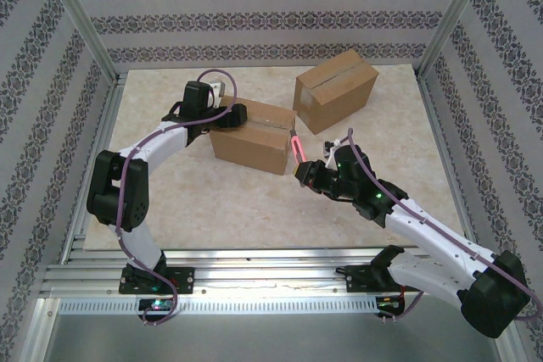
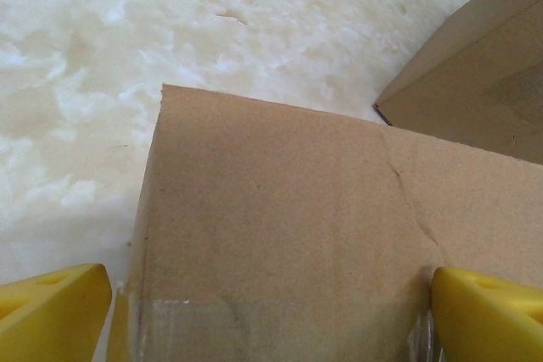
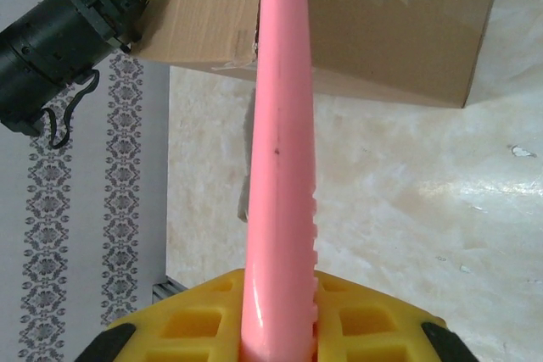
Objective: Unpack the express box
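Top view: on the marbled bench [image 1: 212,209], 2 cardboard boxes. Nearer the arms, the express box [image 1: 252,137], lying flat about mid-bench, a strip of tape along its top seam. Behind and right of it, close by, a second box [image 1: 335,89], turned at an angle. At the express box's left end, the left tool [image 1: 233,114], reaching in from the left and set over the top edge. Just off the box's right end, the right tool [image 1: 304,171], closed around a pink cutter [image 1: 295,146] that stands up and points toward the box's right face, close to it; touching or not cannot be told.

Left wrist view: looking down on the express box's plain brown top [image 2: 280,226], a faint crease running across its right part. Yellow fingers [image 2: 51,307] spread wide at either side, 1 against each side of the box, so gripping it across its width. Clear tape [image 2: 212,320] along the near edge. Second box's corner [image 2: 484,74] at upper right, apart from the first.

Right wrist view: pink cutter [image 3: 284,150] clamped upright between the yellow pads of the right tool [image 3: 280,328], small teeth along its right edge. Beyond its tip, the express box [image 3: 382,31], with the left arm's black links [image 3: 68,23] at its far corner.
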You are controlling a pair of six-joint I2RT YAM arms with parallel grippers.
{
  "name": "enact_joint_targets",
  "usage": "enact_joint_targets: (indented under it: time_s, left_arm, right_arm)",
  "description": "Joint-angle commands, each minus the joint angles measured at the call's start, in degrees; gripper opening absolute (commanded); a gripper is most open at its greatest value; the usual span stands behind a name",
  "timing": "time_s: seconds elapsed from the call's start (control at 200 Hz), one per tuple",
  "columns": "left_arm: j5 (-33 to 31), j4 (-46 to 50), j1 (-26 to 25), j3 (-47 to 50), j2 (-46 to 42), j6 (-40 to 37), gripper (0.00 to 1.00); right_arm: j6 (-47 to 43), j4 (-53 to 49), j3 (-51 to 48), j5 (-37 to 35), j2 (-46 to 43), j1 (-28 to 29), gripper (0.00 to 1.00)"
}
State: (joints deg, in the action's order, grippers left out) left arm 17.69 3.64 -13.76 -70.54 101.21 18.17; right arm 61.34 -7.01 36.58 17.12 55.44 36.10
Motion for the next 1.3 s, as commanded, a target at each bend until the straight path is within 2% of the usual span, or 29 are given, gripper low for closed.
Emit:
enact_joint_targets:
  time_s: [0.0,1.294]
  left_arm:
    - [-4.42,11.22,0.11,3.41,6.57,-1.61,0.95]
    - [-4.45,11.45,0.18,3.52,6.95,-1.4,0.95]
  right_arm:
    - [-1.46,0.81,-0.87,9.39,0.3,1.63,0.0]
    - [0.96,5.27,-3.26,11.5,-0.6,6.12,0.0]
